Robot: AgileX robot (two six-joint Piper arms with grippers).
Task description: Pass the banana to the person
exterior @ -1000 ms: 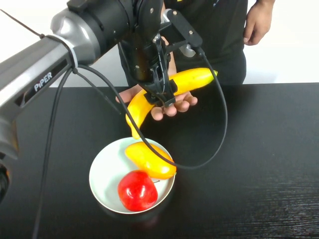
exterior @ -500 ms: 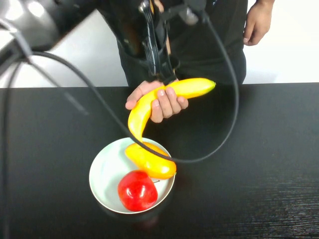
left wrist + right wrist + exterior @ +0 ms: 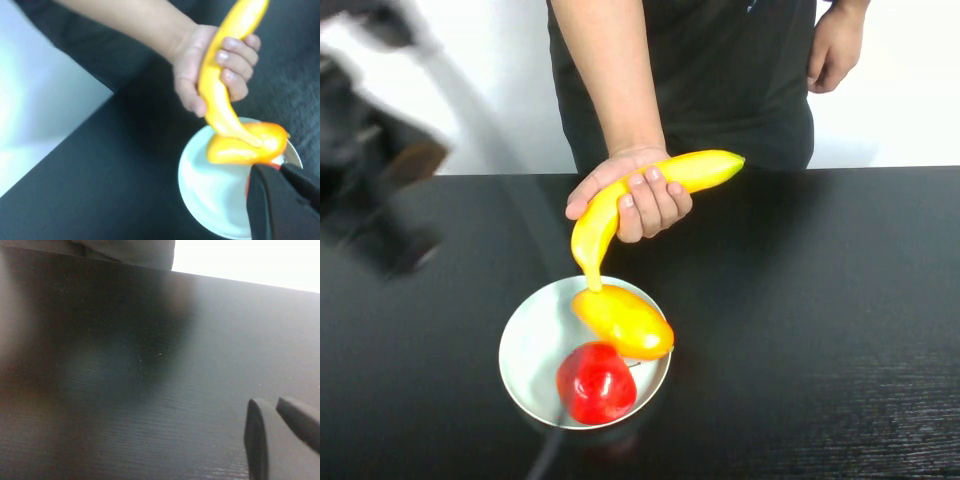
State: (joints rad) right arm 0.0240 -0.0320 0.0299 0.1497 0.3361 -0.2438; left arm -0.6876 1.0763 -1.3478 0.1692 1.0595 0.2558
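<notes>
Blurring at the high view's left edge, the left arm leaves the table's middle open; its left gripper (image 3: 280,172), fingertips nearly together and holding nothing, shows in its wrist view and, blurred, in the high view. The person's hand (image 3: 630,195) grips the banana (image 3: 650,190) above the plate (image 3: 525,345). Hovering over bare table (image 3: 150,365), the right gripper (image 3: 274,409) has its tips almost closed.

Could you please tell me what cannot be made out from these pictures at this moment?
- Left end effector: only dark finger parts at the left wrist view's edge; the high view shows it just as a blur, so its state is unclear.
- Right end effector: cut off by the right wrist view's edge over the table.
- The person: head above the high view's top edge.
- Banana: middle covered by the person's hand.
</notes>
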